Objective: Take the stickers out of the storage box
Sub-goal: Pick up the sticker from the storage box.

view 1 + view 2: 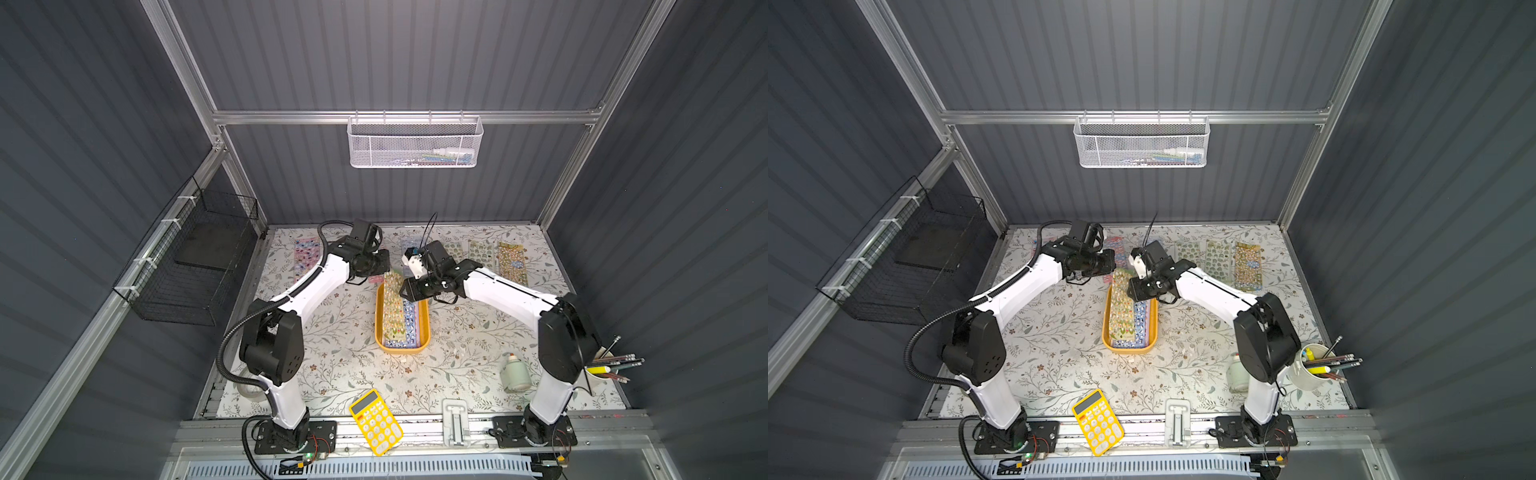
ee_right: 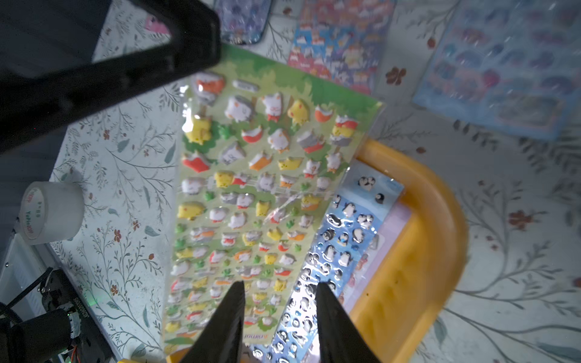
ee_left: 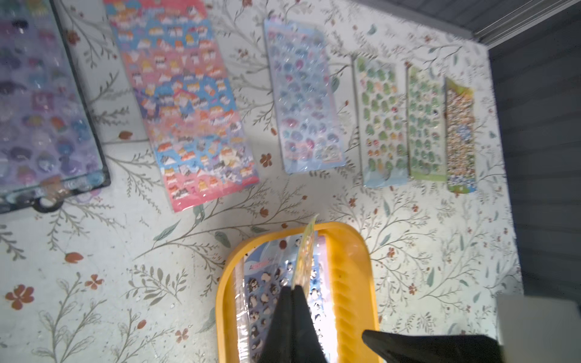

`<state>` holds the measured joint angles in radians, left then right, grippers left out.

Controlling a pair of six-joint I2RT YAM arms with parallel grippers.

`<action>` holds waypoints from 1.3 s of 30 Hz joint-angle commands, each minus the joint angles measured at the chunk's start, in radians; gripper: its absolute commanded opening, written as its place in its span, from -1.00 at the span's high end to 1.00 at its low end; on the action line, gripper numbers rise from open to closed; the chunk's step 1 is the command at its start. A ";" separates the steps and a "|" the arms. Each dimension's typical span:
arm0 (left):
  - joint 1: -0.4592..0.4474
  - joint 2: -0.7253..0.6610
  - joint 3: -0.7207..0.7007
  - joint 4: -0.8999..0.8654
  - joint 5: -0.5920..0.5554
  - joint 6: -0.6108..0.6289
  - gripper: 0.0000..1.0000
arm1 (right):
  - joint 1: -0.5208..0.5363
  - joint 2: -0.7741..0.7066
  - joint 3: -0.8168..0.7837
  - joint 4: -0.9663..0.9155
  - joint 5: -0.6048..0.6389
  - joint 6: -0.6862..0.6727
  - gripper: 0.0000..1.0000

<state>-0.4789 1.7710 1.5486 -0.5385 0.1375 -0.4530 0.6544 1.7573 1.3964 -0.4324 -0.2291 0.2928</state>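
Item: storage box, mustard-yellow tray, is sitting at mid-table on the floral table cover, between the two arms. Contents: a green sticker sheet of puffy cats and chicks is standing raised and tilted, its far end up over the box's far rim, its near end resting inside; under it a blue penguin sheet is lying flat in the box, with a pink sheet showing beneath that. Left gripper: its jaws are pressing together on the far edge of the green sticker sheet, seen edge-on from the left wrist. Right gripper: its jaws are standing apart over the far part of the box, clamping nothing, with the green sheet's long edge and the penguin sheet showing between them. Stickers outside the box: further sheets are lying flat in a row along the far edge of the table, among them a pink-and-blue sheet, a pale blue sheet, two green sheets and a yellow-brown sheet. Other stock: yellow calculator at the near edge, tape roll, white mesh basket on the back rail.
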 commanded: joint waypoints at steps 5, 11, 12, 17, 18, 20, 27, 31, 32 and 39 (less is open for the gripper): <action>0.008 -0.111 0.085 -0.027 0.103 0.072 1.00 | -0.027 -0.181 -0.059 0.039 0.107 -0.058 0.00; 0.039 -0.161 0.158 -0.029 0.133 0.094 1.00 | -0.074 -0.283 -0.115 0.127 0.065 -0.050 -0.27; 0.045 -0.165 0.171 -0.031 0.143 0.095 1.00 | -0.084 -0.296 -0.121 0.140 0.037 -0.046 -0.30; 0.098 -0.199 0.182 0.030 0.315 0.069 1.00 | -0.139 -0.321 -0.153 0.212 -0.158 0.007 -0.32; 0.113 -0.209 0.170 0.070 0.361 0.047 1.00 | -0.150 -0.323 -0.158 0.239 -0.216 0.025 -0.31; 0.142 -0.227 0.147 0.124 0.422 0.006 1.00 | -0.165 -0.320 -0.162 0.282 -0.310 0.066 -0.30; 0.168 -0.247 0.133 0.207 0.538 -0.047 1.00 | -0.170 -0.255 -0.133 0.400 -0.545 0.180 -0.21; 0.171 -0.245 0.119 0.268 0.612 -0.091 1.00 | -0.170 -0.208 -0.107 0.467 -0.619 0.243 -0.16; 0.171 -0.245 0.116 0.281 0.626 -0.103 1.00 | -0.170 -0.196 -0.100 0.480 -0.629 0.259 -0.15; 0.174 -0.245 0.091 0.334 0.672 -0.141 1.00 | -0.171 -0.141 -0.063 0.545 -0.659 0.308 -0.06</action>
<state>-0.3084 1.5448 1.6508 -0.2546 0.7502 -0.5606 0.4850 1.6115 1.2953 0.0441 -0.8387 0.5625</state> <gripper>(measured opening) 0.049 0.536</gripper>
